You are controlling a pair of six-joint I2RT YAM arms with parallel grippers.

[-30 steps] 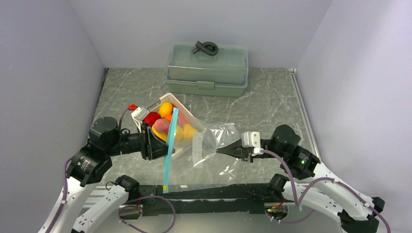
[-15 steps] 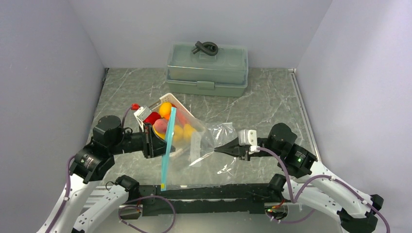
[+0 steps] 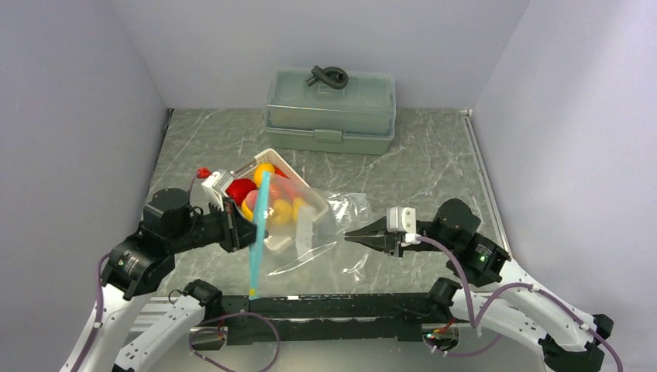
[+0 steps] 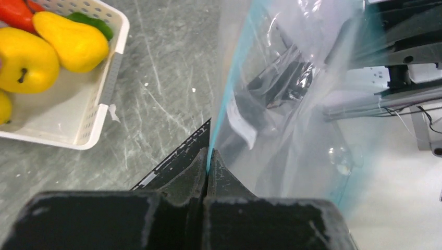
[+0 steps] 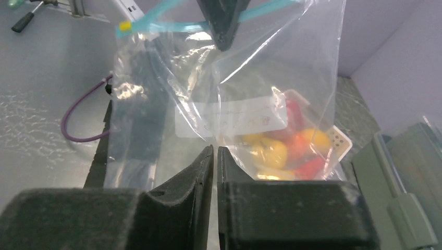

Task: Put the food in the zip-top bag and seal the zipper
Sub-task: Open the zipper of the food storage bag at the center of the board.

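Observation:
The clear zip-top bag (image 3: 310,232) hangs by its mouth over the table, its lower end well above the surface. My left gripper (image 3: 246,225) (image 4: 208,156) is shut on the teal zipper (image 3: 259,217) (image 4: 221,104) partway along the strip. The food (image 3: 263,198) (image 4: 23,62), yellow, red and green pieces, lies in the white basket (image 4: 112,78) behind the bag. At the bag's bottom edge my right gripper (image 3: 349,236) (image 5: 215,151) shows a thin gap between its jaws, with no plastic in it. The right wrist view shows the bag (image 5: 271,62) and zipper (image 5: 167,23) ahead.
A grey-green lidded box (image 3: 329,108) stands at the back of the table. The basket (image 3: 310,203) sits left of centre, partly covered by the bag. A yellow end tab (image 3: 252,294) on the strip hangs near the arms' base rail.
The left jaws have closed on the zipper strip and drawn it slightly left. The right jaws have parted a little, and the bag's lower end has gone slack and sunk.

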